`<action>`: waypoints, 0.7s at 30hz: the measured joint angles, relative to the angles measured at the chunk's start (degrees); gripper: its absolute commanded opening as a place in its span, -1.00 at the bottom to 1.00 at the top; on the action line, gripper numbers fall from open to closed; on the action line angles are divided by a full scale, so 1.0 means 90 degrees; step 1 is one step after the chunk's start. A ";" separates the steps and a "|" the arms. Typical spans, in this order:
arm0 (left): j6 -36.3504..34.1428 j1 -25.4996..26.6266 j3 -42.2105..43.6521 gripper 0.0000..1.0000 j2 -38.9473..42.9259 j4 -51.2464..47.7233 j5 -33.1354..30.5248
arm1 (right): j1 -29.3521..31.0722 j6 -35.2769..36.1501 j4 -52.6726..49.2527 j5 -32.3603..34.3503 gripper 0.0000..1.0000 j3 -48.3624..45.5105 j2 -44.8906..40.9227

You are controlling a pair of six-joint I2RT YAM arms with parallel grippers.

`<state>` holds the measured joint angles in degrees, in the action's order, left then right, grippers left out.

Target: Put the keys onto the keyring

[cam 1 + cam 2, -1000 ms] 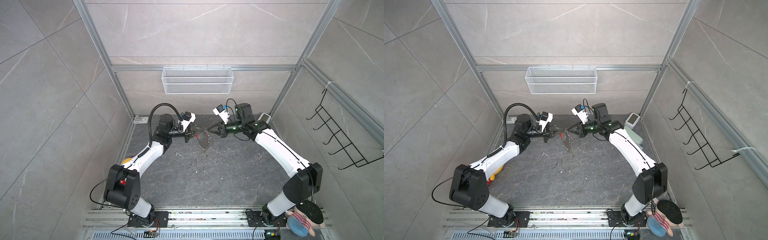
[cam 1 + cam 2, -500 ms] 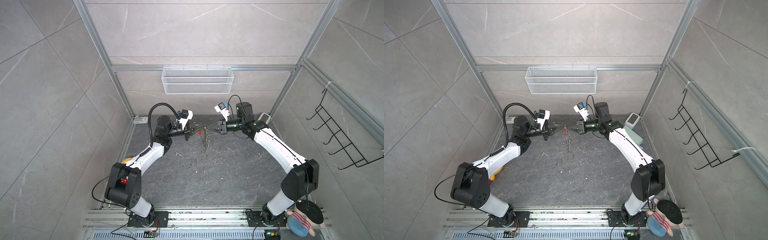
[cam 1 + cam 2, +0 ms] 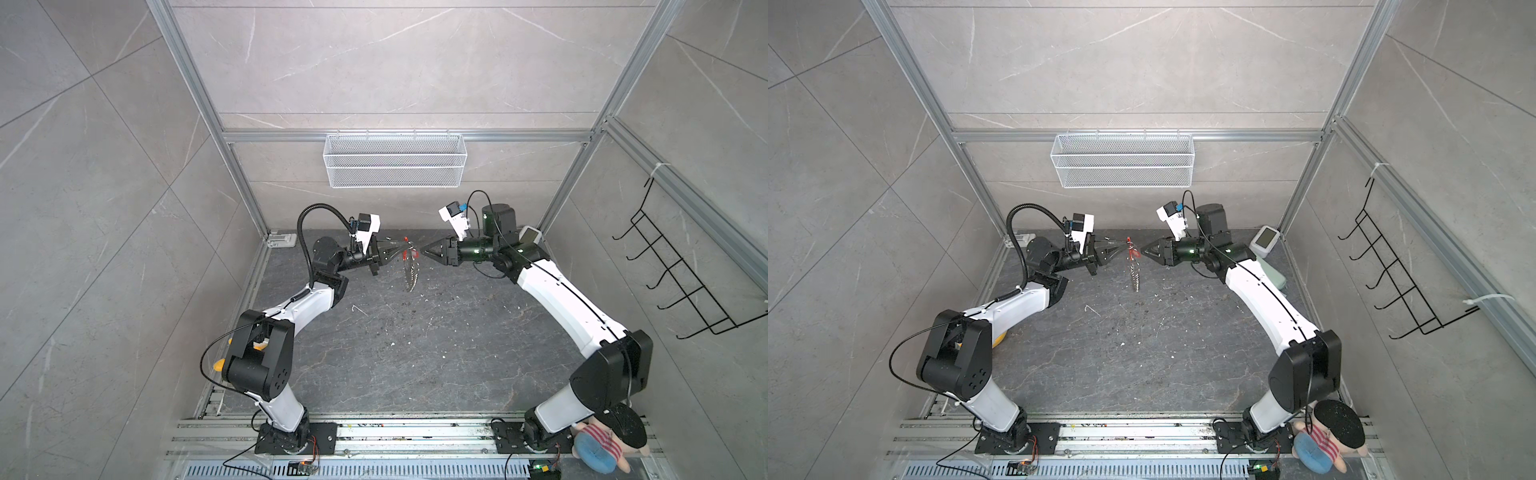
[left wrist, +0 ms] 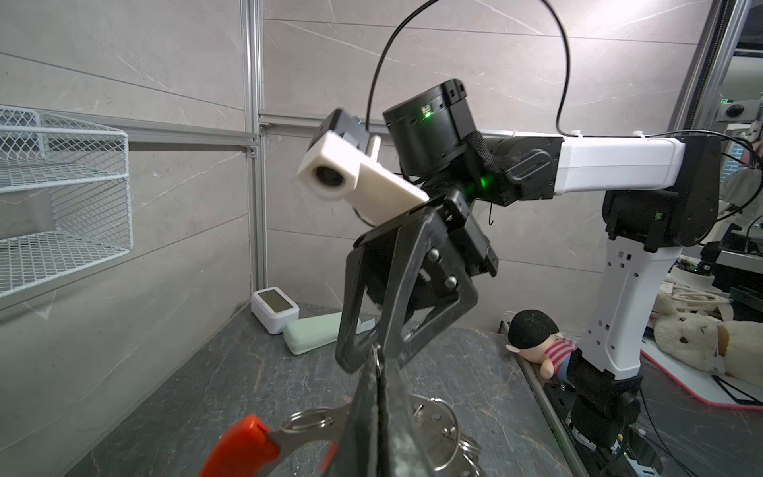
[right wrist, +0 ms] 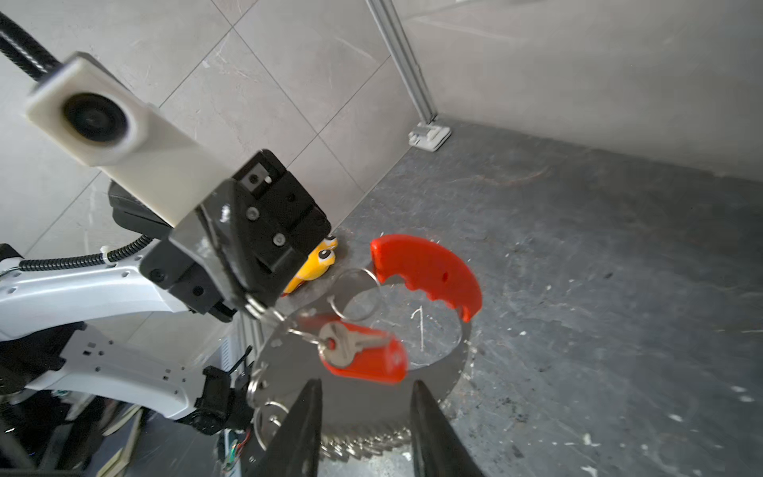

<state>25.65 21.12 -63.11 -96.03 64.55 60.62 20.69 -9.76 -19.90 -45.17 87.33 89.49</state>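
Grey keyring (image 5: 289, 371) above the desk (image 5: 578, 289)
One loop pinched in the shut left claw (image 5: 252, 304); right claw (image 5: 366, 386) parted, empty, facing the dangling keys (image 5: 365, 359); tag lettering blurred.

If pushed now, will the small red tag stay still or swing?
Likely it swings freely: the red tag dangles loosely from the keyring and looks blurred. The keyring may sway too, since the left gripper pinches it only near its edge.

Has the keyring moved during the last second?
Yes. The keyring, hanging from the left gripper, has shifted slightly up in both top views, toward the wire basket, and turned more edge-on.
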 measured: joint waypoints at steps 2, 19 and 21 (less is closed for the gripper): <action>0.0126 0.0000 -0.0029 -1.00 -0.0058 0.0036 0.0019 | -0.0005 0.0204 0.0027 0.0075 -0.25 0.0007 -0.0206; 0.0991 0.0000 -0.0289 -1.00 -0.0311 0.0602 0.0126 | 0.0214 0.0447 0.0726 -0.0393 -0.29 0.0204 0.0357; 0.1020 0.0000 -0.0291 -1.00 -0.0311 0.0619 0.0131 | 0.0214 0.0398 0.0789 -0.0459 -0.31 0.0204 0.0364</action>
<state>34.83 21.12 -65.73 -98.83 70.13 61.80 22.61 -6.17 -12.80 -49.30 89.17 92.77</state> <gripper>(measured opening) 0.047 0.356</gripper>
